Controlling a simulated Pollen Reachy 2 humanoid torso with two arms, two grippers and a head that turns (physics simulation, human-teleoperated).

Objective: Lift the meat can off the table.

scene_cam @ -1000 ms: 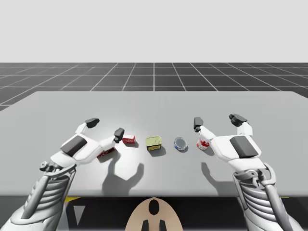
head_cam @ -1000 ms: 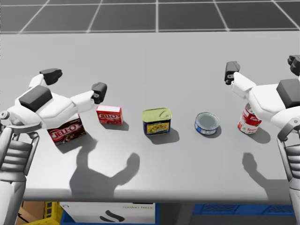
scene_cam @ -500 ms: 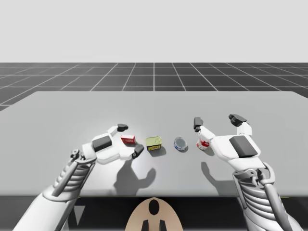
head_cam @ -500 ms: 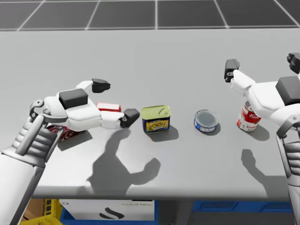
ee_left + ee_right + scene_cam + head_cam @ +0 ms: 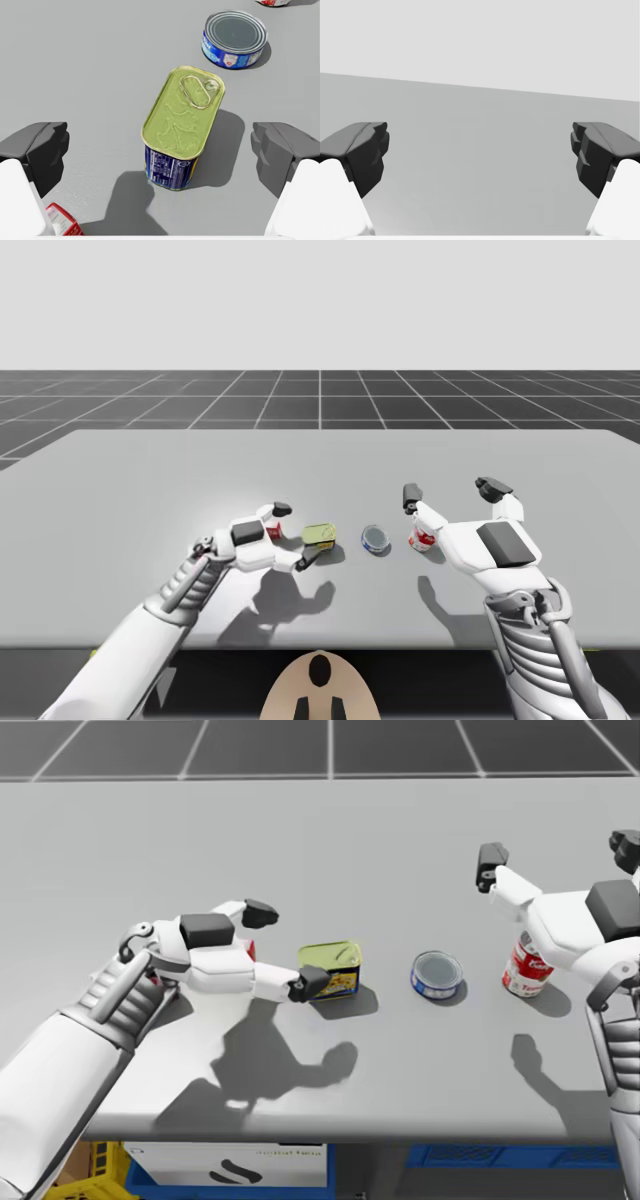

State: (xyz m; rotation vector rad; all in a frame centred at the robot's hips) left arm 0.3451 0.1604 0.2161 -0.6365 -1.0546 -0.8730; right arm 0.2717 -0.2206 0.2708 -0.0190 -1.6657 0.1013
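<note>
**Left pincer spread around the meat can, nothing gripped**

You are looking at the meat can (image 5: 182, 125) standing upright on the table (image 5: 150, 470), near the middle of a row of groceries. The left pincer (image 5: 161, 150) is hanging over it, spread wide. In the left wrist view one finger is sitting off each side of the can with bare table showing between, so it is gripping nothing.

On the can's left, the small red box (image 5: 272, 531) is lying just beside the left pincer, and a corner of it is peeking out beside one finger in the wrist view. On the can's right, the flat blue can (image 5: 438, 974) is sitting near but apart from it, ahead of the pincer and outside the fingers' span. Beyond that, the red-and-white can (image 5: 527, 968) is standing partly under the right arm.

The right pincer (image 5: 451, 491) is hovering above the table's right part, well apart from the meat can. Its fingers are spread wide and are holding nothing.
</note>
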